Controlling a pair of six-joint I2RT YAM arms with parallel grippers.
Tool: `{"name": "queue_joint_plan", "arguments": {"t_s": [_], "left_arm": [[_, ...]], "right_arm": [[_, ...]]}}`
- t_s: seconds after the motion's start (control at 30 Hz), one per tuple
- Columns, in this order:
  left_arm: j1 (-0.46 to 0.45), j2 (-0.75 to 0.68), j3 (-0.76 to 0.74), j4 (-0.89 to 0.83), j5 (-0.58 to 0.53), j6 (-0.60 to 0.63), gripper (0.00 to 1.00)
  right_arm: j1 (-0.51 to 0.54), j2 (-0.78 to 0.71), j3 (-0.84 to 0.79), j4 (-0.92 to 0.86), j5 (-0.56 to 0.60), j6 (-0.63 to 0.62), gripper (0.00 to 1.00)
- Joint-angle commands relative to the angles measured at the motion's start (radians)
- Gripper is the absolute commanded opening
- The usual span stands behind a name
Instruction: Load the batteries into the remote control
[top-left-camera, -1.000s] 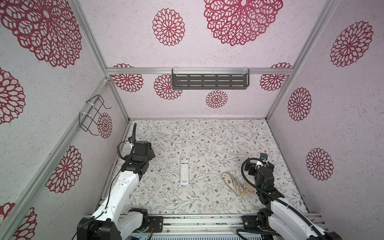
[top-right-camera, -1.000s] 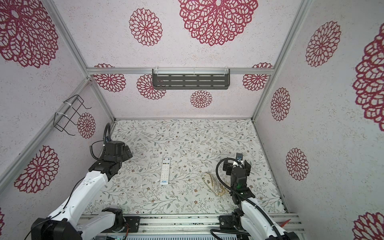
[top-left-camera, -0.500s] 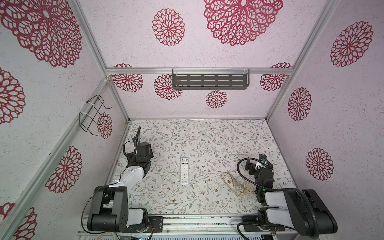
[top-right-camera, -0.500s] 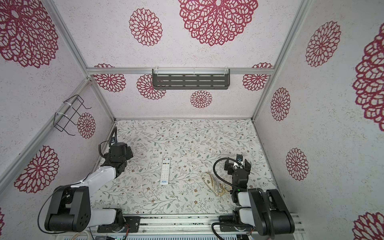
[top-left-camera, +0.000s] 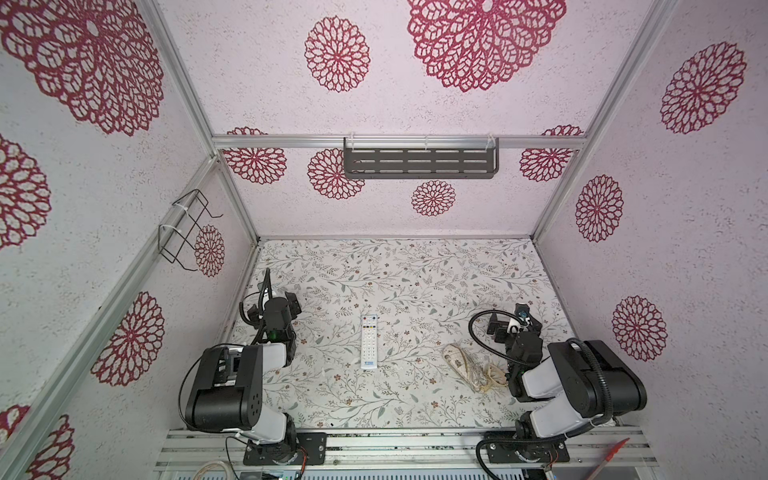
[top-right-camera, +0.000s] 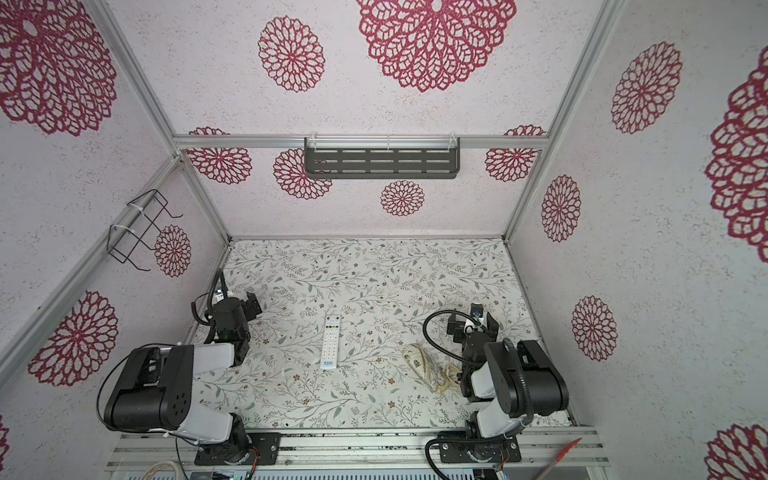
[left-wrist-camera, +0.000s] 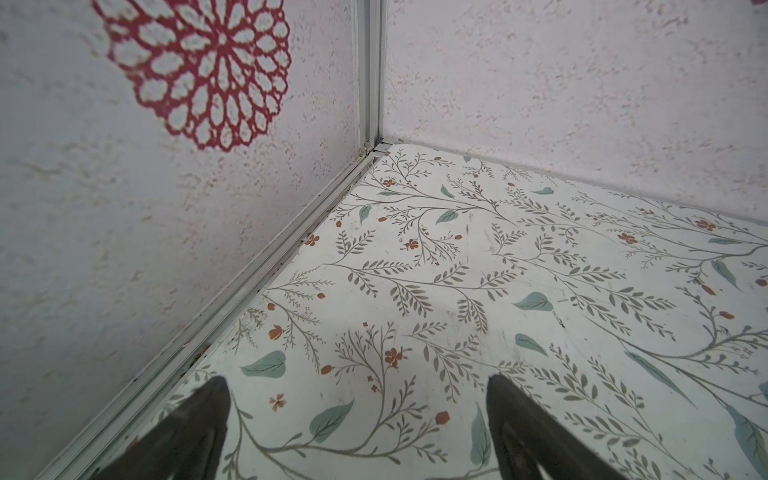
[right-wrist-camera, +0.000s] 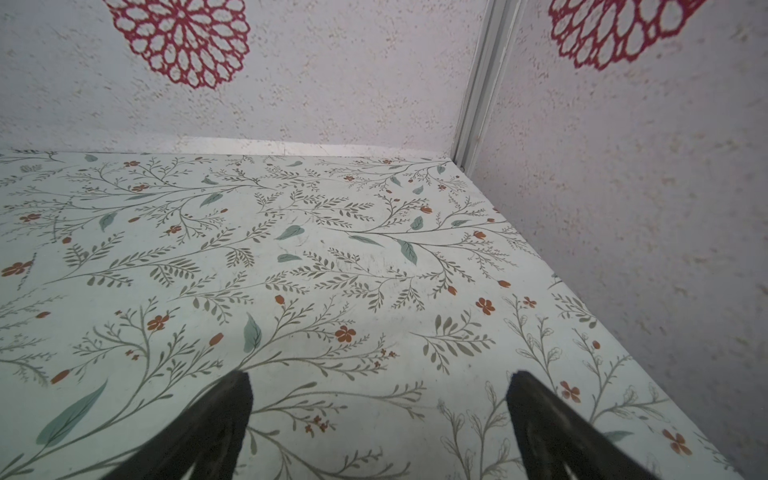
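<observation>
The white remote control (top-left-camera: 369, 341) (top-right-camera: 330, 341) lies buttons up in the middle of the floral table, its long axis running front to back. The batteries are out of view. In both top views my left gripper (top-left-camera: 289, 302) (top-right-camera: 252, 303) sits low by the left wall, well left of the remote. My right gripper (top-left-camera: 513, 323) (top-right-camera: 473, 326) sits low at the right, beyond a beige pouch. Both wrist views show the left gripper (left-wrist-camera: 357, 380) and right gripper (right-wrist-camera: 377, 374) open over bare table, nothing between the fingers.
A beige cloth pouch (top-left-camera: 468, 368) (top-right-camera: 430, 368) with pale cords lies right of the remote, close to the right arm. A grey slotted shelf (top-left-camera: 419, 163) hangs on the back wall and a wire rack (top-left-camera: 185, 228) on the left wall. Walls close three sides.
Both arms have folded down, their elbows now bulking large over the front rail. The grippers stay at about the same spots, open. The remote and pouch have not moved.
</observation>
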Motion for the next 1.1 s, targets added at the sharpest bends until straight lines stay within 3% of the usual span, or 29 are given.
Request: {"name": "queue_joint_plan", "arguments": {"t_s": [0.0, 0.17, 1.07], "left_arm": [[0.004, 0.033, -0.029, 0.182, 0.036, 0.044, 0.97], [-0.006, 0.035, -0.032, 0.188, 0.011, 0.048, 0.98], [-0.008, 0.037, -0.032, 0.192, 0.008, 0.049, 0.98]], "right_arm": [[-0.004, -0.019, 0.059, -0.018, 0.045, 0.019, 0.99], [-0.009, -0.019, 0.136, -0.166, 0.119, 0.057, 0.99], [-0.024, -0.023, 0.136, -0.170, 0.106, 0.069, 0.99]]}}
